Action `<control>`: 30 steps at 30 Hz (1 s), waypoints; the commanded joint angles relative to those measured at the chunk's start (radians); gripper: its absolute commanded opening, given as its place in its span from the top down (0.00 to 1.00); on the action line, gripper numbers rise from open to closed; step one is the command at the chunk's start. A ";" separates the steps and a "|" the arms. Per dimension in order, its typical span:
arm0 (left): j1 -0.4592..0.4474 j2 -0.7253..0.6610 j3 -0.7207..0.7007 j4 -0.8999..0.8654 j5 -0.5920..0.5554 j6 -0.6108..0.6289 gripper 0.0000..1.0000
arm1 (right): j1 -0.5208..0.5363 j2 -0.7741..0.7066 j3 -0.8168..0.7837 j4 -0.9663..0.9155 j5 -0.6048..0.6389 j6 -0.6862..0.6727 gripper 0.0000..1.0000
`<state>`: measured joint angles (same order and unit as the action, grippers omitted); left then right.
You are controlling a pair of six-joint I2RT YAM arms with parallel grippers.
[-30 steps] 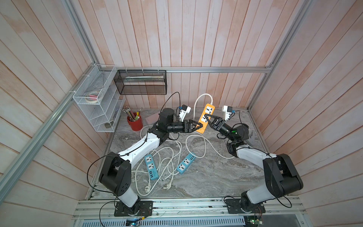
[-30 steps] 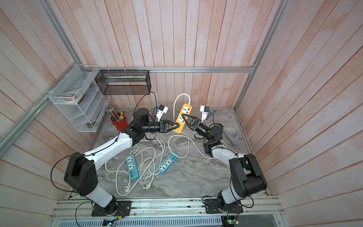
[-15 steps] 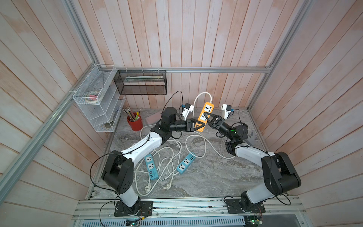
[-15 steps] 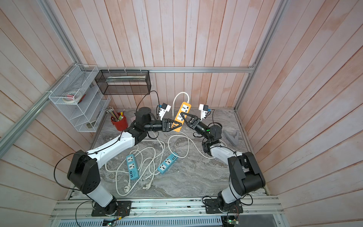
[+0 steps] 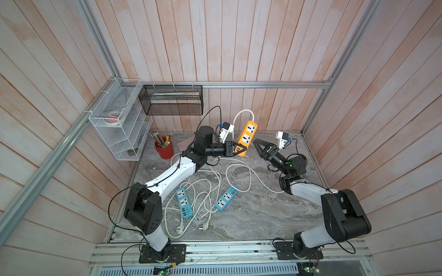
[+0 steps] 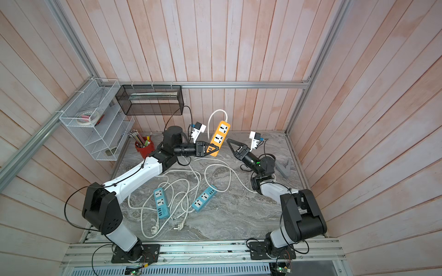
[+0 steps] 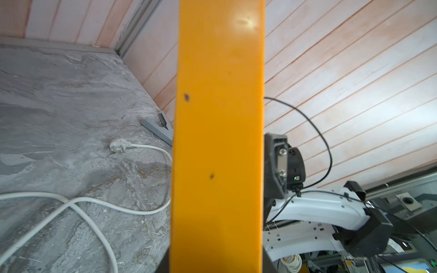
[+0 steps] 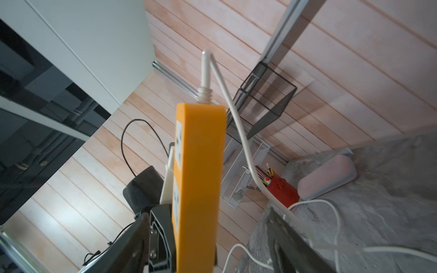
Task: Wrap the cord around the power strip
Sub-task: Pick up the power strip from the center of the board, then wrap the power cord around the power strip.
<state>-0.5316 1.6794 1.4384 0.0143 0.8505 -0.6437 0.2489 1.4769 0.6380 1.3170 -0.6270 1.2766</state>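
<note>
The orange strip point(image 8: 198, 179) stands upright in mid-frame, its narrow side toward the camera and its socket face turned away to one side. A white cord point(image 8: 238, 132) leaves its top end, bends sharply and runs down past it to the grey table point(image 8: 390, 201), where more of it loops. The left tool point(image 8: 189, 250) clamps the strip low down, one finger point(image 8: 162, 236) flat against the socket face. The right tool point(image 8: 208, 212) is spread wide, its dark, blurred fingers point(image 8: 295, 243) on either side of the strip. Behind are a black mesh basket point(image 8: 264, 94), a white wire rack point(image 8: 246, 170), a red cup point(image 8: 281, 189) of pencils and a pink case point(image 8: 328, 177).
</note>
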 commanded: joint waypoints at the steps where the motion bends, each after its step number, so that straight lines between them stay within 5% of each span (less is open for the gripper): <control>1: 0.000 -0.018 0.094 -0.054 -0.042 0.083 0.98 | -0.011 -0.056 -0.061 -0.191 0.084 -0.159 0.22; 5: -0.010 -0.021 0.142 -0.100 -0.065 0.086 0.98 | 0.097 -0.041 0.021 -0.474 0.268 -0.406 0.24; 12: -0.033 -0.040 0.212 -0.177 -0.131 0.111 1.00 | 0.294 0.131 0.200 -0.506 0.530 -0.575 0.20; 26: -0.069 -0.064 0.214 -0.153 -0.139 0.069 0.99 | 0.398 0.443 0.472 -0.327 0.793 -0.520 0.21; 30: -0.070 -0.079 0.203 -0.145 -0.141 0.061 0.99 | 0.402 0.521 0.552 -0.355 0.850 -0.535 0.33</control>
<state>-0.5961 1.6527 1.6295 -0.1936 0.7158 -0.5842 0.6415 1.9537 1.1458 0.9478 0.1410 0.7528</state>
